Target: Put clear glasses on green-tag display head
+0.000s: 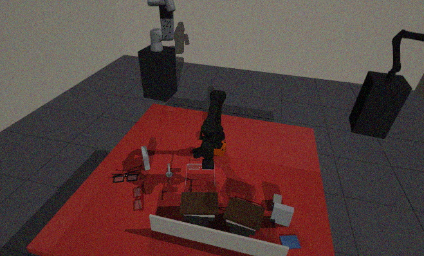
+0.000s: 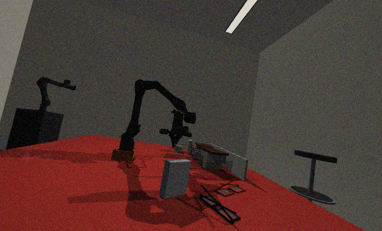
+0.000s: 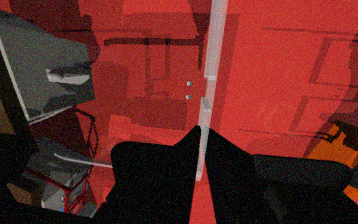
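The gripper [image 1: 208, 167] [image 2: 174, 145] [image 3: 203, 131] points down and is shut on the clear glasses [image 1: 193, 164] [image 3: 215, 45], holding them by the front frame, above the table. In the top view their temples extend toward the left display head [image 1: 199, 203] [image 3: 75, 57], short of it or just over its near edge; the exact gap is unclear. That head has a brown top and a grey face with a nose, and no glasses show on it. The right display head [image 1: 244, 213] [image 3: 55, 155] wears red-framed glasses [image 3: 67, 189]. No green tag is visible on either head.
A long white panel [image 1: 219, 236] [image 2: 238, 163] stands behind the heads. White boxes [image 1: 282, 214] and a blue square [image 1: 290, 242] are at the right. Black glasses [image 1: 125, 177] [image 2: 219, 208], red glasses [image 1: 138, 207], a pale block [image 1: 145, 158] [image 2: 175, 178] and a small stand [image 1: 169, 173] are left.
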